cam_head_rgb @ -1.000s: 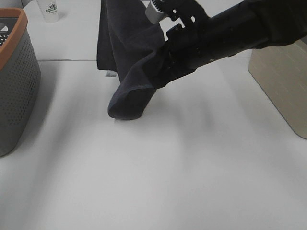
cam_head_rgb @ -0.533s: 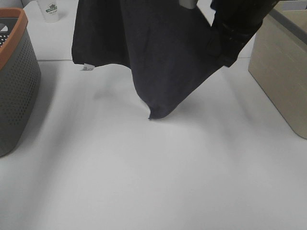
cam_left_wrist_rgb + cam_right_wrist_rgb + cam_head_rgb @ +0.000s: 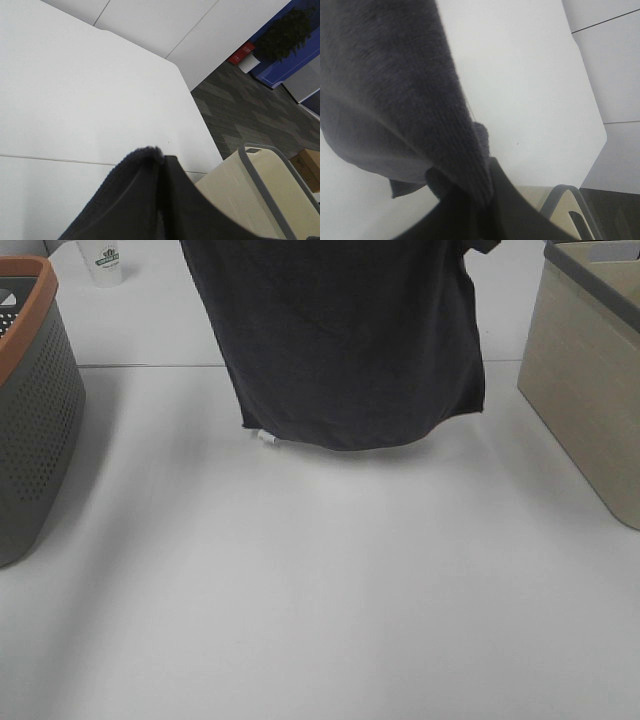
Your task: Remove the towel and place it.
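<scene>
**A:** What stands nearest to us?

**B:** The flat white table [image 3: 320, 620]. On its left side stands a grey perforated plastic basket with an orange rim [image 3: 35, 430]. On its right side stands a beige rectangular basket with a grey rim [image 3: 580, 400].

**A:** Where is the cloth?

**B:** The dark charcoal-grey plush towel [image 3: 350, 340] hangs spread flat in the air over the middle of the table. It is between the two baskets and apart from both. Its upper edge runs out of the overhead view. The lower hem sags close over the surface, and I cannot tell whether it touches. A small white label [image 3: 265, 437] sticks out at the lower left corner.

**A:** What is the state of each gripper?

**B:** On the left gripper [image 3: 161, 172], the fingers are pressed together and pinch a fold of the towel's edge. The right gripper [image 3: 487, 192] is clamped on the towel in the same way, and the cloth drapes away from it. Neither gripper shows in the overhead view.

**A:** What lies further back?

**B:** A white paper cup with a green print [image 3: 105, 260] stands at the far left of the table. Past the table's far edge there is a grey patterned floor [image 3: 250, 115]. On it is a blue planter [image 3: 280, 70] holding a dark green plant [image 3: 287, 32].
</scene>
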